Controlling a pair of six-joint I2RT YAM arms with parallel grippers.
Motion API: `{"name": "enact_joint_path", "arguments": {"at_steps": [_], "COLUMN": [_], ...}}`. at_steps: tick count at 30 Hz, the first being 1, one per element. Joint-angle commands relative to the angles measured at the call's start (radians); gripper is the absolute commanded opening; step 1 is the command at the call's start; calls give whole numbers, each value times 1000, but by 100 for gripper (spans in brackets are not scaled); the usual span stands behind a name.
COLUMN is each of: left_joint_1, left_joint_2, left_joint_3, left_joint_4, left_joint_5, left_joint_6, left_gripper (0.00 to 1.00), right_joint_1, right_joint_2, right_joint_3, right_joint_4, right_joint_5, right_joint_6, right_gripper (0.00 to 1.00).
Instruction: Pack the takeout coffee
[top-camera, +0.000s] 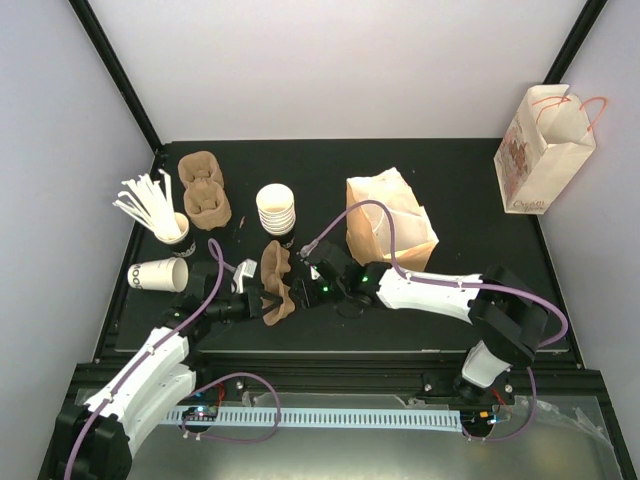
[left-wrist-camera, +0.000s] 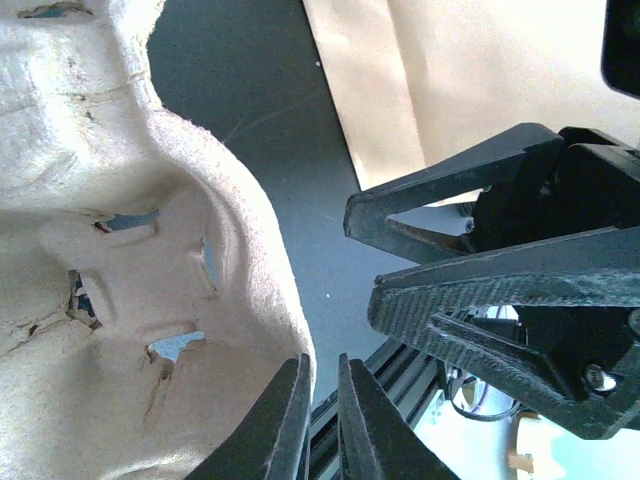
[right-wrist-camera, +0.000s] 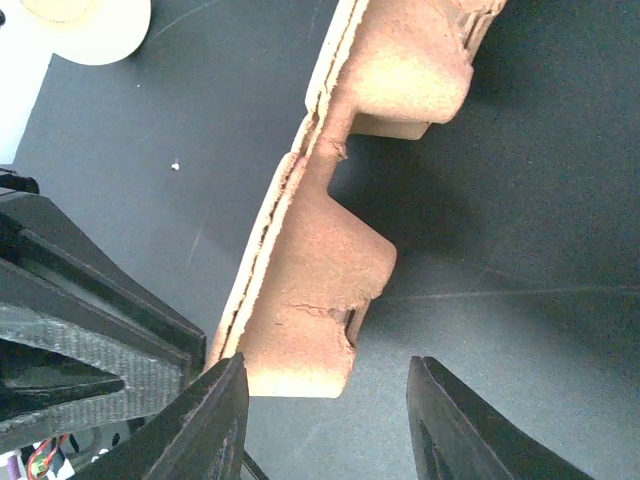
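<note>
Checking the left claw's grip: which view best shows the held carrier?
Left wrist: the left claw pinches the rim of the pulp cup carrier close up. Top external shows it whole but small; right wrist, only one edge.

Cup carrier (top-camera: 277, 282) on edge at frame centre, between left gripper (top-camera: 262, 300) and right gripper (top-camera: 304, 285).
Upper left: carrier stack (top-camera: 204, 190); right of it, cup stack (top-camera: 276, 208), then bag (top-camera: 390, 215) standing open; far left, cup (top-camera: 160, 274) on its side.

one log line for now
left gripper: shut on cup carrier rim | right gripper: open around it | paper cups: none loaded
</note>
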Motion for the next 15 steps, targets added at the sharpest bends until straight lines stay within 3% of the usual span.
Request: {"name": "enact_joint_path", "arguments": {"at_steps": [1,15], "left_joint_1": [3,3], "left_joint_2": [-16,-11], "left_joint_3": [18,3], "left_joint_4": [37,45], "left_joint_5": [31,24], "left_joint_6": [-31,-37], "left_gripper": [11,10], "right_joint_1": [-1,-1], "right_joint_2": [-23,-25], "right_joint_3": [-22,-22], "right_joint_4": [-3,-7], "right_joint_5": [25,20], "right_joint_6": [-4,-17], "right_gripper": [47,47]}}
